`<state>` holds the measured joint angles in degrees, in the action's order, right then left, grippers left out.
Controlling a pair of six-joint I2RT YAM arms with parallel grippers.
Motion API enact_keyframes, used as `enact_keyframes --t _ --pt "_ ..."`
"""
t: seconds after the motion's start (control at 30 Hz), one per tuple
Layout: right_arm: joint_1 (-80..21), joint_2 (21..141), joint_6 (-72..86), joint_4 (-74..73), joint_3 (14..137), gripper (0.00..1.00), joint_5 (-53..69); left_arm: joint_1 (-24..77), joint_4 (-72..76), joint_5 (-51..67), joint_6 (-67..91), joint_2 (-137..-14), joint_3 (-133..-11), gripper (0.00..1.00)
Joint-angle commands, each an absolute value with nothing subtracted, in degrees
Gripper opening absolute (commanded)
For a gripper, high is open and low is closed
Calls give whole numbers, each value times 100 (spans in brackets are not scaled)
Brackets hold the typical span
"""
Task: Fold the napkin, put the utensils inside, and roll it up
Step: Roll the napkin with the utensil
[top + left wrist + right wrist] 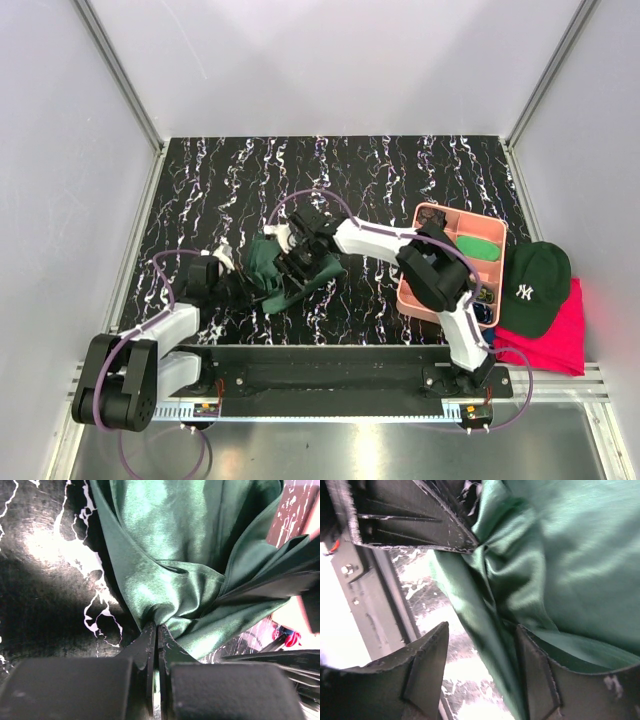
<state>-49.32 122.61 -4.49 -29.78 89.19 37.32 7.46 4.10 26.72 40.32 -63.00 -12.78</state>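
Worktop (400,170): black slab, white marble veining, glossy.
Napkin (266,260): dark green, soft satin-sheen weave, bunched in a crumpled heap directly between the two sets of jaws, resting on the worktop.
Left jaws: closed tight, tips (147,645) pinching a gathered fold of napkin (175,555); creases fan out from the pinch point.
Right jaws: apart with a clear gap and nothing clamped. Napkin (570,555) drapes over one finger (545,685). The other finger (420,675) is clear of the cloth, with worktop showing in the gap.
Outboard of the right jaws, away from the left ones:
- pink-red cloth (560,340), flat
- pink moulded tray (409,290), rectangular with compartments
- dark green cap (535,285) with a white logo, sitting on that cloth
- bright green swatch (478,247) in one tray compartment
- dark bits in the other compartments, too small to identify
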Motion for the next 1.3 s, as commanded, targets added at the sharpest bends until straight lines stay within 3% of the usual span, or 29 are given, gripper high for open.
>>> enact_keyframes --t 0.0,0.2,0.5,0.87,1.27 --pt "-4860 11330 -624 -2550 8632 65 2848 747 123 2461 3814 -6451 -1397 0" --pt "-5027 10232 -790 -1145 7299 70 2242 747 132 2400 3788 -6609 -1468 0" --pt "-6486 9475 -2135 483 5705 71 89 747 18 2347 3762 -6750 -1679 0" --pt "-6645 10001 -2681 826 5686 68 -211 747 18 2364 3735 -6829 -1811 0" --pt "-6575 10564 -2760 694 5967 58 -343 747 17 2426 3718 -6891 -1828 0"
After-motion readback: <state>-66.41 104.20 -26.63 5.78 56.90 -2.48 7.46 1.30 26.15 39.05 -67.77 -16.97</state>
